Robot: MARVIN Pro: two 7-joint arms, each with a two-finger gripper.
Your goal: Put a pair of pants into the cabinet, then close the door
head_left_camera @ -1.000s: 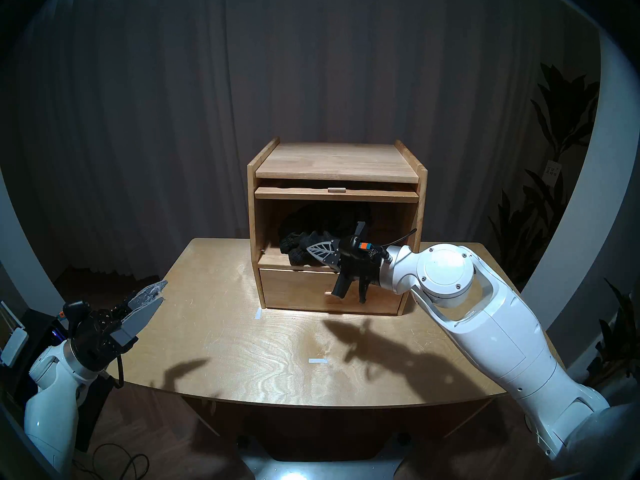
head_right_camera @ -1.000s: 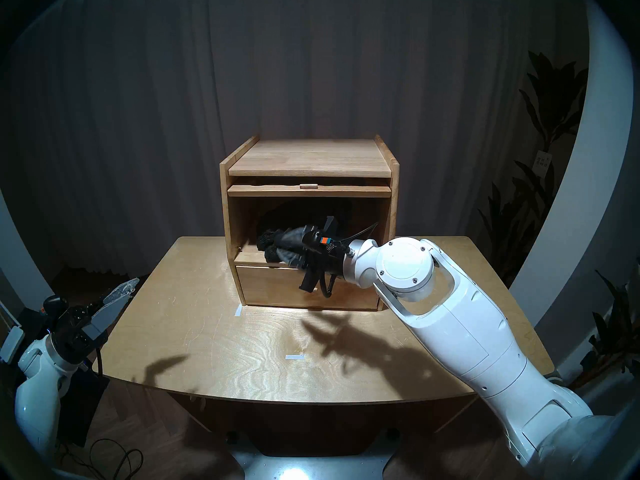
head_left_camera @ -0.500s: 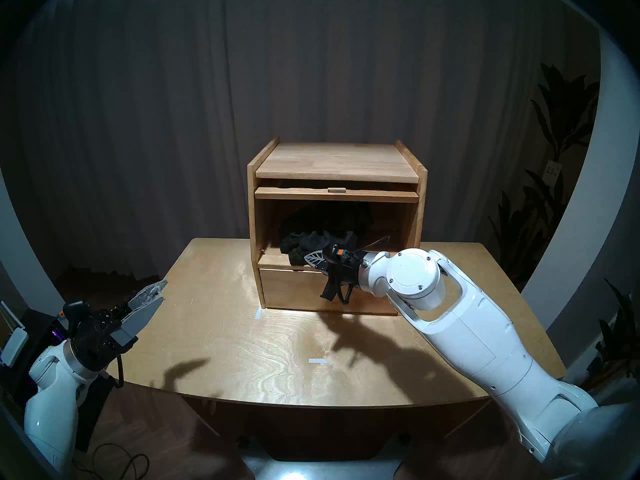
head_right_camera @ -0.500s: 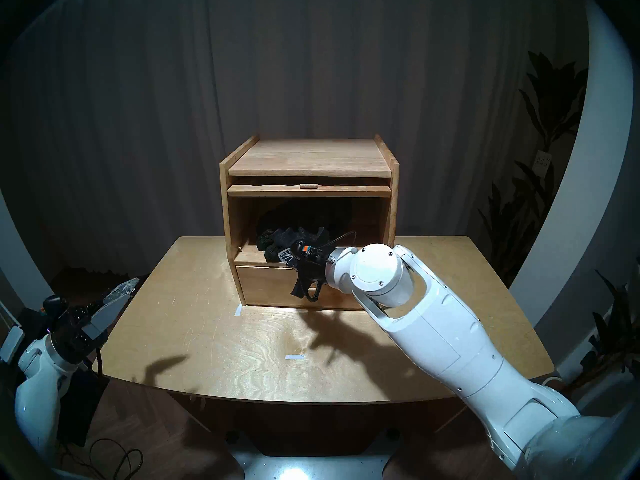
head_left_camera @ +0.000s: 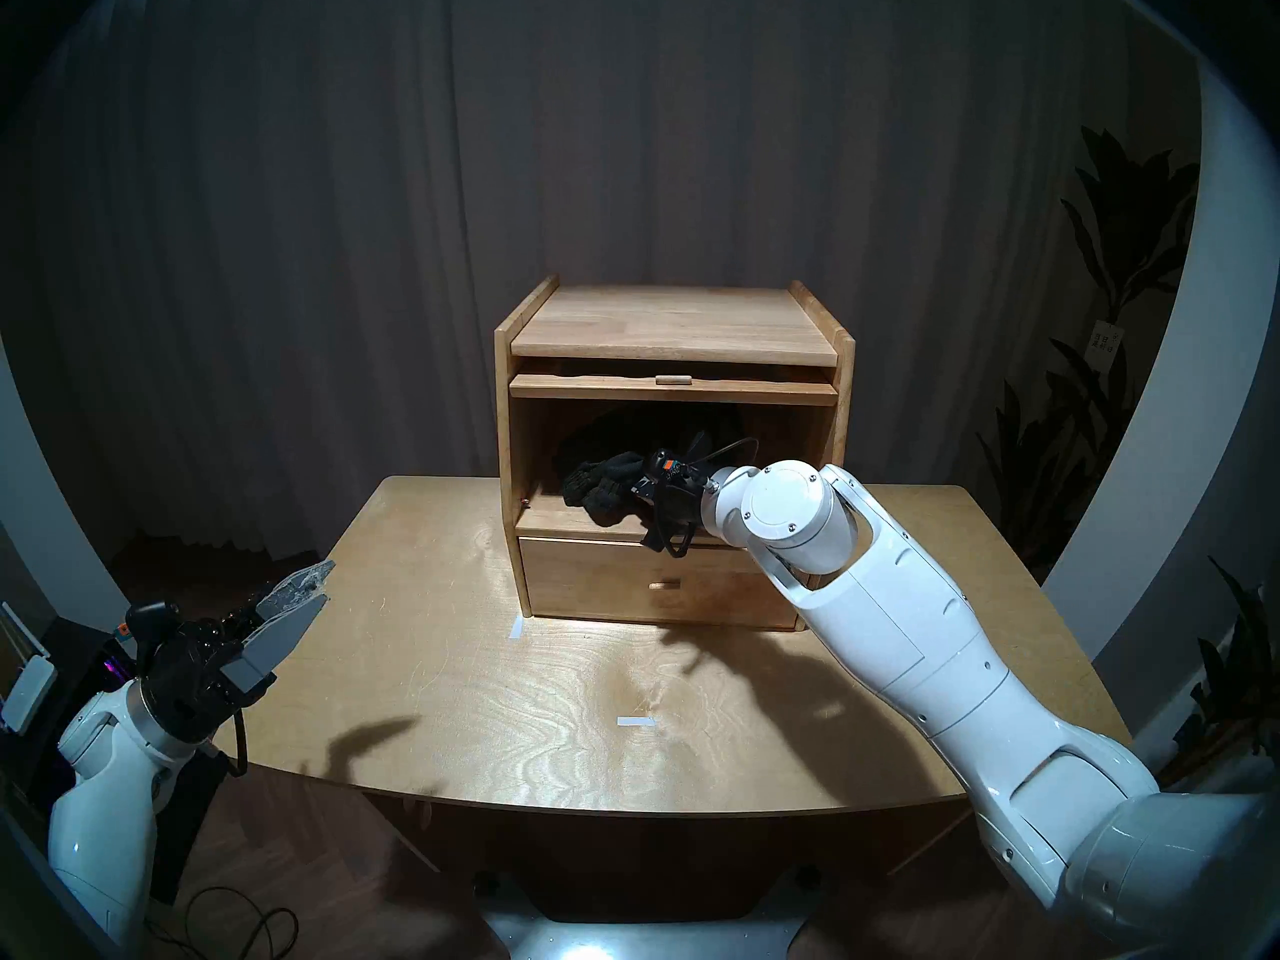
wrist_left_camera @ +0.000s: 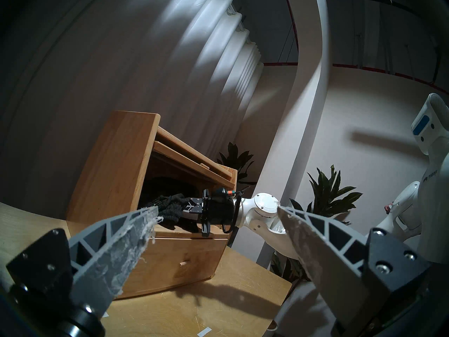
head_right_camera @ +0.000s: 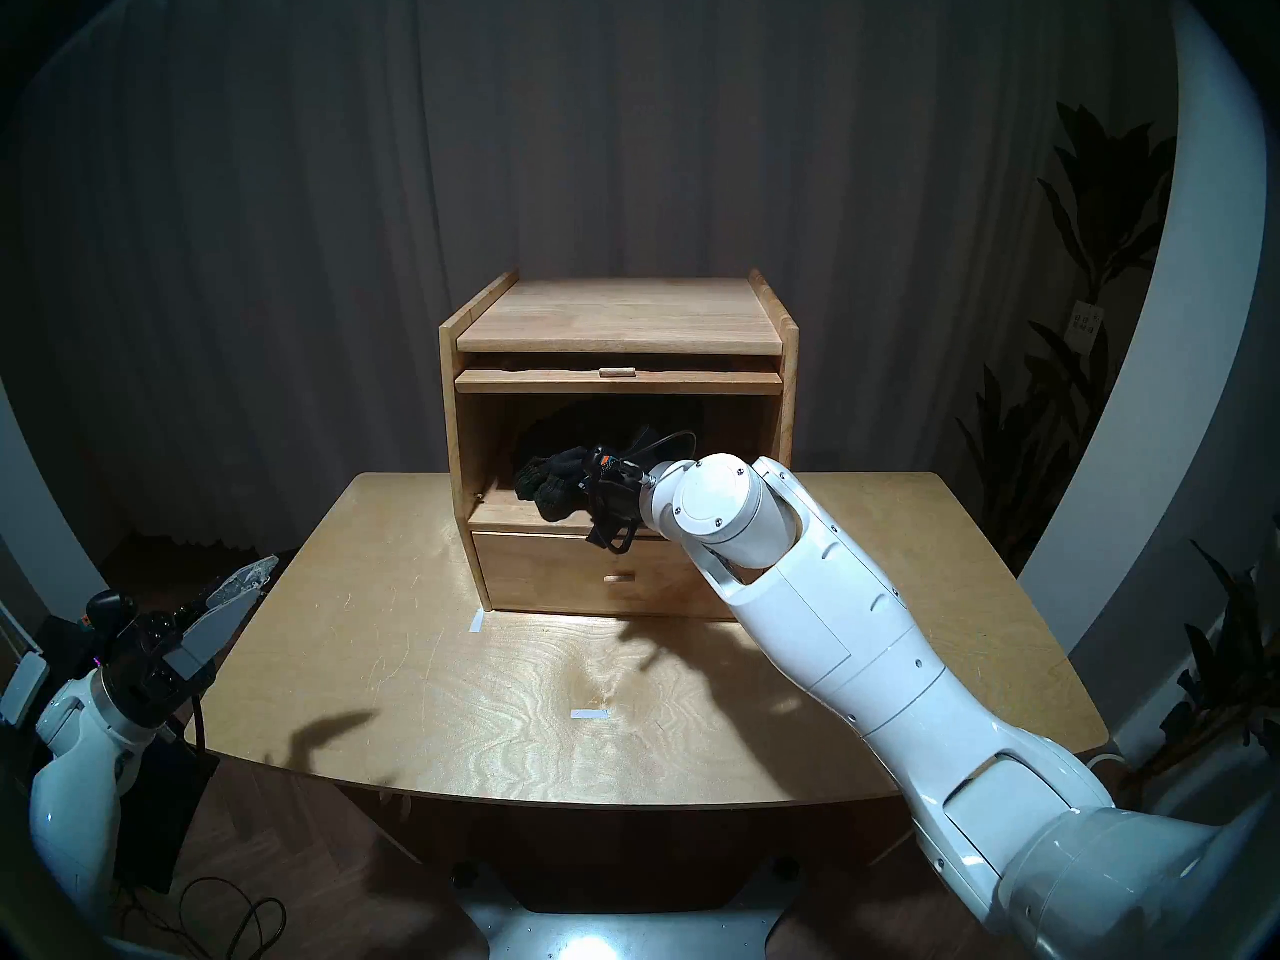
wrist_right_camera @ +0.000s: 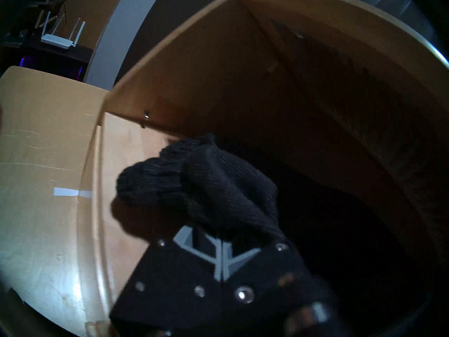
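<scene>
Two right gripper (wrist_right_camera: 222, 234) fingers clamped together on pair of pants (head_left_camera: 604, 489), black bundle inside cabinet (head_left_camera: 675, 328) upper compartment, all of it behind front edge above drawer (head_left_camera: 623, 581). Door (head_left_camera: 672, 388) slid up under top. Left gripper (wrist_left_camera: 216, 207) fingers wide apart, empty, beside desk (head_left_camera: 485, 695) left edge.

pants (head_left_camera: 604, 489) in the cabinet (head_left_camera: 675, 328) above the drawer (head_left_camera: 602, 577), on the table (head_left_camera: 485, 695)

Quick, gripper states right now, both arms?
Left gripper: open, empty.
Right gripper: shut on the pair of pants, inside the cabinet.
</scene>
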